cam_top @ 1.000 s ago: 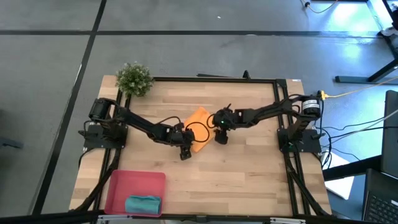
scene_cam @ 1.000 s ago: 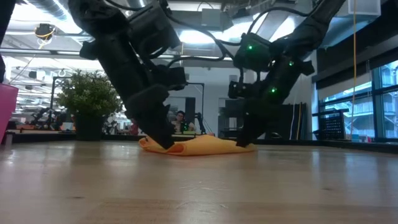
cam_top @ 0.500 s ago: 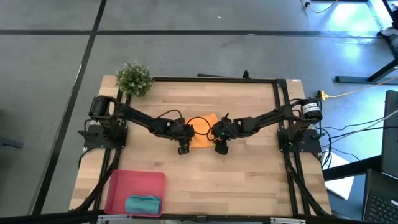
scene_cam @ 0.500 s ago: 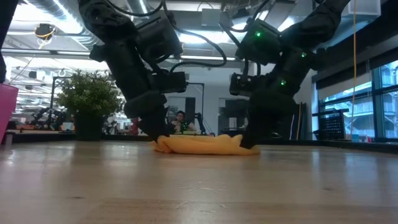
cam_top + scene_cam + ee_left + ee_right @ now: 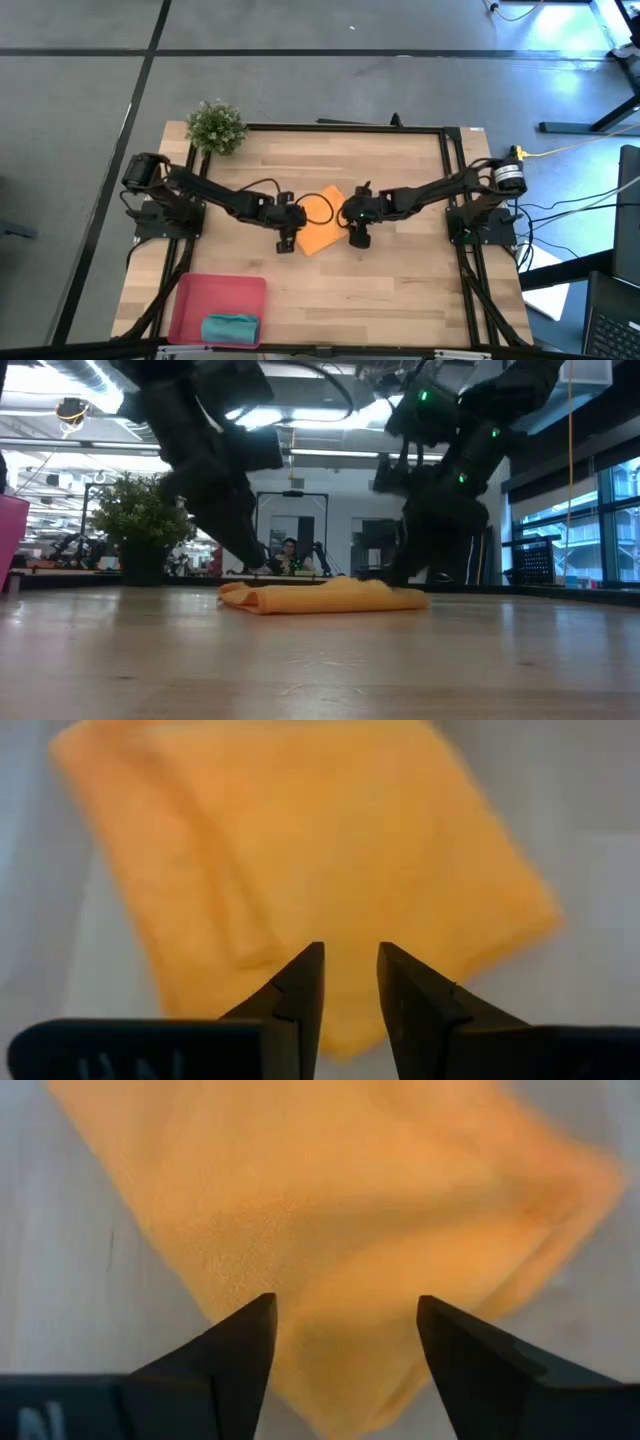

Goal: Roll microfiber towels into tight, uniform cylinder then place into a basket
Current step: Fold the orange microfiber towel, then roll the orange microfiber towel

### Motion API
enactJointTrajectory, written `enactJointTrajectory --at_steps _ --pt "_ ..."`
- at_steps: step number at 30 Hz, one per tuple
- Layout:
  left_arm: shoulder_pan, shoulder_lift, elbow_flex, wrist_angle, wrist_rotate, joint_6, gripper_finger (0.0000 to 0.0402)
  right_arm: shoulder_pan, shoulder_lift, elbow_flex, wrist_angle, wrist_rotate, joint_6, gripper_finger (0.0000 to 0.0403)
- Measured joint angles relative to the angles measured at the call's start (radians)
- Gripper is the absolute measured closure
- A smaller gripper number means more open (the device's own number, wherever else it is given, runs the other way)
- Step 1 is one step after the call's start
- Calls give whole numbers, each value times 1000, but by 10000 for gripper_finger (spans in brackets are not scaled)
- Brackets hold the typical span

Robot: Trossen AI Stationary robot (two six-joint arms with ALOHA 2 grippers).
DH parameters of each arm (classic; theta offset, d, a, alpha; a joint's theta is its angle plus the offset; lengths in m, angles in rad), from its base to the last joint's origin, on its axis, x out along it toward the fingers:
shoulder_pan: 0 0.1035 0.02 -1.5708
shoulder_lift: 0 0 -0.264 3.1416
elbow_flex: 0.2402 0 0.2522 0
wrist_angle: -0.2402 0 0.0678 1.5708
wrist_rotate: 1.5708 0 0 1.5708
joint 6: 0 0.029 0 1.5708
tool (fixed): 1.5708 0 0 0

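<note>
Orange towel (image 5: 318, 223) lies at mid-table between my left pincer (image 5: 286, 241), fingers narrowly apart, and right pincer (image 5: 358, 237), fingers wide; teal towel (image 5: 230, 327) sits in the basket (image 5: 190, 293) at the near-left corner.

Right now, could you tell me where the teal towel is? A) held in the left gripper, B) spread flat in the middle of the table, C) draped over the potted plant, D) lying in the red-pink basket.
D: the high view shows the teal towel lying bunched inside the red-pink basket at the table's near left corner, away from both arms.
</note>
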Motion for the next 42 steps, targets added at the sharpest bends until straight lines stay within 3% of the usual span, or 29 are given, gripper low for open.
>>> enactJointTrajectory --at_steps 6,17,23,31,39,42 --pt "-69 -1 0 15 0 0 313 5 -79 2 -13 7 -33 159" --pt "-117 7 1 157 -27 -59 297 22 -84 2 -35 -62 -106 159" --pt "-171 51 3 216 -11 80 293 40 -84 2 -102 -63 -267 159" --pt "-213 126 3 272 -99 103 293 53 -9 3 -78 -63 -420 159" --pt "-216 129 3 284 -124 81 293 56 56 5 -36 32 -445 162" --pt "-216 129 3 283 -124 77 294 56 65 5 -22 37 -443 184"
